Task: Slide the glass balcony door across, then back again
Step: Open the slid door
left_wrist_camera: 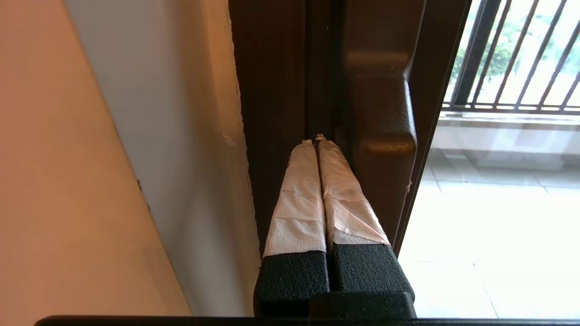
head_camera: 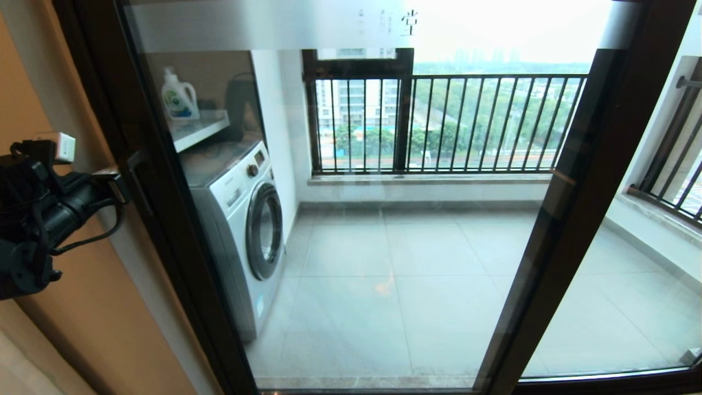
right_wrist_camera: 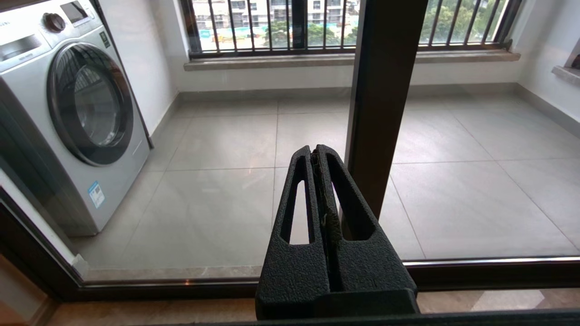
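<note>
The glass balcony door [head_camera: 175, 247] fills the head view, a clear panel in a dark brown frame. A frosted strip [head_camera: 274, 24] with Chinese characters runs across its top. Its dark bar handle [head_camera: 138, 178] sits on the left stile. My left gripper [head_camera: 122, 189] reaches in from the left at handle height. In the left wrist view its tape-wrapped fingers [left_wrist_camera: 299, 194] are shut with nothing between them. The left gripper's [left_wrist_camera: 317, 139] tips rest in the groove beside the handle [left_wrist_camera: 383, 131]. My right gripper [right_wrist_camera: 315, 151] is shut and empty, low before the glass near the middle stile [right_wrist_camera: 385, 90].
An orange wall [head_camera: 66, 318] borders the door on the left. Behind the glass stand a white washing machine [head_camera: 247, 219], a shelf with a detergent bottle [head_camera: 178, 97], and a window with black railing bars [head_camera: 449, 123]. Grey floor tiles [right_wrist_camera: 217, 190] cover the balcony.
</note>
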Robot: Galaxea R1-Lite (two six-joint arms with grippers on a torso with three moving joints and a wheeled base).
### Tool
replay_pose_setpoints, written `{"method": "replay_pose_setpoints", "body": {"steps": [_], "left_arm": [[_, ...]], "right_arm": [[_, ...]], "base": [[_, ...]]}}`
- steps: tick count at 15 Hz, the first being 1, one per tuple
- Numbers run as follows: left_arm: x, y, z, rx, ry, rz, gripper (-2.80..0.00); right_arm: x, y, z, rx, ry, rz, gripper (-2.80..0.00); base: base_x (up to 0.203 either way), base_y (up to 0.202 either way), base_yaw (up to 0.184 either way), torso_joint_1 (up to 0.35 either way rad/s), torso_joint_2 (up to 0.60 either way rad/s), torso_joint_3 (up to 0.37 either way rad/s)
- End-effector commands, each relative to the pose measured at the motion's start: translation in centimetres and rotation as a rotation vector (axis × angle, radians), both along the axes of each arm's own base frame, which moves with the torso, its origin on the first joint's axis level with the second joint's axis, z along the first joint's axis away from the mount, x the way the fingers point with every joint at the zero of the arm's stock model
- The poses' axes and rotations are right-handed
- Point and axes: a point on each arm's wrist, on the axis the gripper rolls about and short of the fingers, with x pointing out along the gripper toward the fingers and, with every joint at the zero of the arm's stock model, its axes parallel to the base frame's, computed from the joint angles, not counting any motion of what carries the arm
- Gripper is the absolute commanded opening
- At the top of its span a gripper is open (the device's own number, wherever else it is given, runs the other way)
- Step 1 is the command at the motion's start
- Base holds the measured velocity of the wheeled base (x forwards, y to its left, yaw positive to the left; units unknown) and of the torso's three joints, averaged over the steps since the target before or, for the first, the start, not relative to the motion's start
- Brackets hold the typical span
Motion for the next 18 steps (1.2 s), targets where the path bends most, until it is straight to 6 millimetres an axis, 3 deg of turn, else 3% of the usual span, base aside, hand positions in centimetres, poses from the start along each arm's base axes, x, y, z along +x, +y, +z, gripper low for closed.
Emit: {"method": "replay_pose_setpoints", "body": {"steps": [1, 18], "left_arm": [[0.0, -0.7, 0.1, 0.002, -0.003, -0.026, -2.8], [0.3, -3.6, 0.6, 0.004, -0.018, -0.078, -2.8]], "right_arm": [[0.1, 0.0, -0.2, -0.002, 0.009, 0.001, -2.8], [0.1, 0.0, -0.2, -0.001, 0.009, 0.001, -2.8]], "base": [[0.0, 0.0, 0.0, 0.0, 0.0, 0.0], [0.0, 0.0, 0.0, 0.0, 0.0, 0.0]]}}
